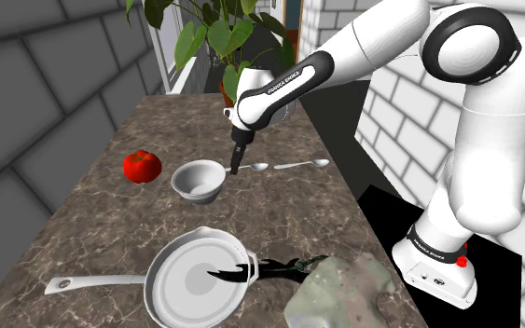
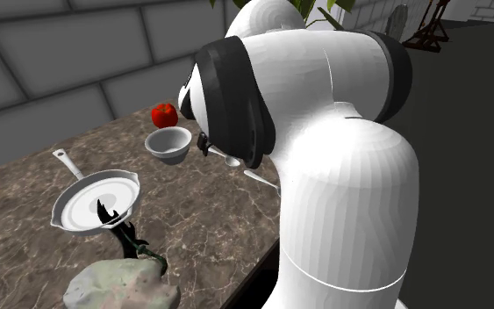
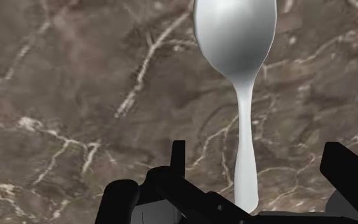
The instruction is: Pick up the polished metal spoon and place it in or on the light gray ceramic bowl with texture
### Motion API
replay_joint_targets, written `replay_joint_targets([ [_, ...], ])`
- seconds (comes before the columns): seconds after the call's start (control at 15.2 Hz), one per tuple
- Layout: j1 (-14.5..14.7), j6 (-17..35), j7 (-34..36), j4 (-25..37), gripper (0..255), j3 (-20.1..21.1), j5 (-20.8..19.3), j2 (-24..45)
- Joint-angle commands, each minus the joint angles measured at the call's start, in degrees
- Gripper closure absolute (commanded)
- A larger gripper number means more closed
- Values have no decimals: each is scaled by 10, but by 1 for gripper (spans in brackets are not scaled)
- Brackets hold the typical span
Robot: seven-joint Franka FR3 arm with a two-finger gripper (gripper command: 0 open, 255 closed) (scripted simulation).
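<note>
Metal spoon [image 3: 234,38] flat on marble counter [image 3: 75,76], its handle between the 2 fingers [image 3: 179,156] of gripper [image 1: 235,169], spread wide, not touching it. Light bowl [image 1: 200,192] just beside fingers. Frying pan [image 1: 169,296] farther off, black object [image 1: 237,274] tip inside it.

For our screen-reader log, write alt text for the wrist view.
A pale, glossy spoon lies on a dark brown marbled countertop. Its handle runs back between the fingers of the open black gripper, which stand apart on either side without touching it.
</note>
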Motion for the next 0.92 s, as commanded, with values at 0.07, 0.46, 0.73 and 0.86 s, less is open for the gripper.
replay_joint_targets([
  [0.07, 0, 0, 0, 0, 255, 0, 0, 0],
  [0.46, 0, 0, 0, 0, 255, 0, 0, 0],
  [0.73, 0, -13, 4, 4, 255, -1, -3, -9],
  [0.86, 1, -26, 8, 9, 255, -2, -6, -17],
])
